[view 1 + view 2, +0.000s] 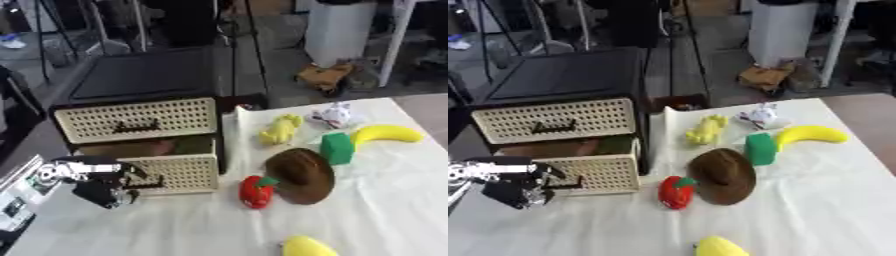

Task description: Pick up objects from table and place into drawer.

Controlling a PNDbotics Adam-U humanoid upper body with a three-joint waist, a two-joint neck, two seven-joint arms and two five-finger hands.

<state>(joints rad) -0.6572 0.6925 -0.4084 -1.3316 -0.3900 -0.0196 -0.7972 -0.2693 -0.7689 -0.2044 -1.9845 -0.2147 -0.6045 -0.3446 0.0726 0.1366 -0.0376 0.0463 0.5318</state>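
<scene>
The lower drawer (166,172) stands pulled out at nine o'clock on the tabletop (385,200), ready for objects. The left hand (103,187) curls at its handle, seemingly holding it. Toys wait: brown hat (302,175), banana (387,134), red pepper (255,192).

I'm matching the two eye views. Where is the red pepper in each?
Left eye view: red pepper lower centre, touching the brown hat's left edge.
Right eye view: red pepper at centre, lower half.
Shared landmark: the open lower drawer to its left.
</scene>
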